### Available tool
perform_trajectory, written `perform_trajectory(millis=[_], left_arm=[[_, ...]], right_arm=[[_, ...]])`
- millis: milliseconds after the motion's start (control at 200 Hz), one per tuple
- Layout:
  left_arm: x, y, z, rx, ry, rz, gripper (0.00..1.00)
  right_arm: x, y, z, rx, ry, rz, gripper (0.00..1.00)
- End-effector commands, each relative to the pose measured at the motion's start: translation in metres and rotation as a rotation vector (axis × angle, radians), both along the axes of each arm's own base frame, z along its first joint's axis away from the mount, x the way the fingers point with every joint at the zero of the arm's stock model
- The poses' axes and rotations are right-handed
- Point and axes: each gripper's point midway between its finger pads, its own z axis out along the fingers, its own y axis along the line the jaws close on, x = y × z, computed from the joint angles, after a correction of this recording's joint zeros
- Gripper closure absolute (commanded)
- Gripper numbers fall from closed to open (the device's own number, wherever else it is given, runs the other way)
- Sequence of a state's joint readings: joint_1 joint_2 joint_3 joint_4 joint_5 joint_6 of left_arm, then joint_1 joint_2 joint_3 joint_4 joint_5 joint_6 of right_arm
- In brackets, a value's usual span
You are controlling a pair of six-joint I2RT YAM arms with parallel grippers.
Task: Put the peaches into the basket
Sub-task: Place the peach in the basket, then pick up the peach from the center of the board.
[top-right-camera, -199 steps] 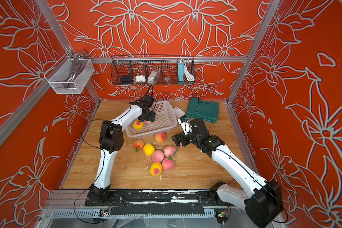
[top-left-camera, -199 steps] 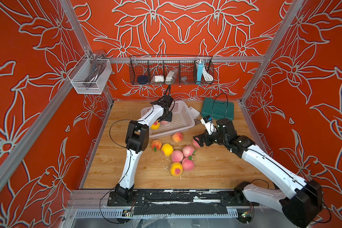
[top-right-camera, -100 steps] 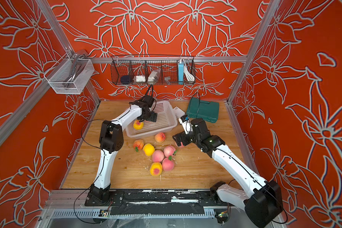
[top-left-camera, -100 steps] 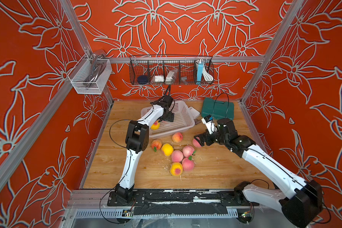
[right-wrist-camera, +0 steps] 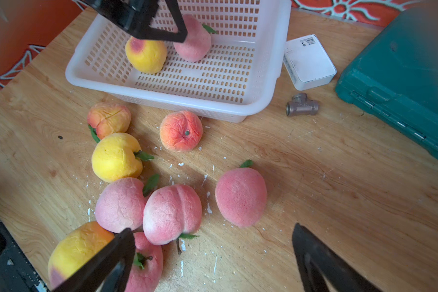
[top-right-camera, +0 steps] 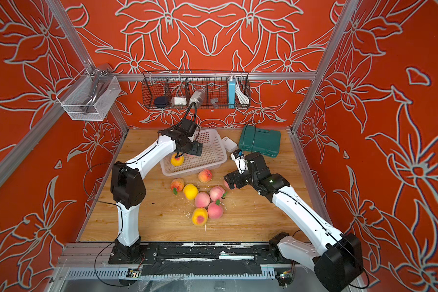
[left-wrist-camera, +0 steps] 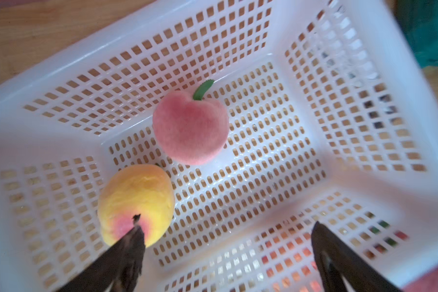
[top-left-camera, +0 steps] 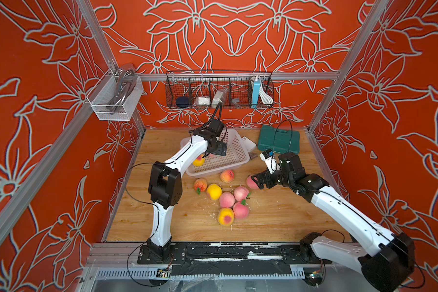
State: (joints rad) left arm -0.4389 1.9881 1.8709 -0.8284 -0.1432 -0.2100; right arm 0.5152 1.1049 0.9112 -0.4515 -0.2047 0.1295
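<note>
The white basket [top-left-camera: 234,154] [top-right-camera: 213,151] stands at the back middle of the table. Two peaches lie in it, a yellow one [left-wrist-camera: 137,202] [right-wrist-camera: 146,57] and a pink one [left-wrist-camera: 190,126] [right-wrist-camera: 195,45]. My left gripper [left-wrist-camera: 226,226] [top-left-camera: 219,149] hangs open above the basket floor, holding nothing. Several more peaches lie on the wood in front of the basket [right-wrist-camera: 177,101], among them a yellow one [top-left-camera: 214,191] and a blushed one [top-left-camera: 225,216]. My right gripper [right-wrist-camera: 213,228] [top-left-camera: 257,180] is open and well above the table, just short of a lone pink peach [right-wrist-camera: 240,197] [top-left-camera: 250,182].
A green case [top-left-camera: 278,139] and a white box [top-left-camera: 248,144] sit to the right of the basket, with a metal tee fitting [right-wrist-camera: 301,107] near its corner. A black wire rack [top-left-camera: 219,93] and a silver mesh box [top-left-camera: 115,101] hang on the walls.
The left gripper's jaws have spread wide over the basket. The right arm has barely moved.
</note>
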Motion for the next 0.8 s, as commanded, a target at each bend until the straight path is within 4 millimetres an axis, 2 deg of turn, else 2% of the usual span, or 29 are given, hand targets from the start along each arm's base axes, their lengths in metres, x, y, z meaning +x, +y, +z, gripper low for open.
perform_trajectory(millis=[0,95,195,345,505,686,796], left_arm=[[-0.023,-0.004,0.035,-0.052,-0.057,-0.010,0.03],[-0.048,-0.012,0.052,-0.092,-0.087,-0.046,0.03],[-0.081,-0.022,0.059,-0.125,-0.093,-0.094,0.02],[-0.134,-0.032,0.050,-0.196,-0.064,-0.148,0.02],[-0.190,-0.041,0.038,-0.379,-0.029,-0.212,0.01],[-0.238,-0.050,0.028,-0.481,0.002,-0.283,0.01],[-0.260,-0.051,0.022,-0.487,0.016,-0.321,0.01]], right_arm=[[-0.001,-0.011,0.006,-0.043,-0.005,-0.029,0.01],[-0.004,-0.014,0.003,-0.057,0.017,-0.038,0.01],[-0.005,-0.019,0.000,-0.079,0.030,-0.054,0.01],[-0.003,-0.024,-0.011,-0.122,0.057,-0.076,0.01],[-0.005,-0.025,-0.022,-0.128,0.090,-0.084,0.01],[0.002,-0.024,-0.037,-0.137,0.119,-0.110,0.01],[0.007,-0.019,-0.047,-0.130,0.147,-0.118,0.01]])
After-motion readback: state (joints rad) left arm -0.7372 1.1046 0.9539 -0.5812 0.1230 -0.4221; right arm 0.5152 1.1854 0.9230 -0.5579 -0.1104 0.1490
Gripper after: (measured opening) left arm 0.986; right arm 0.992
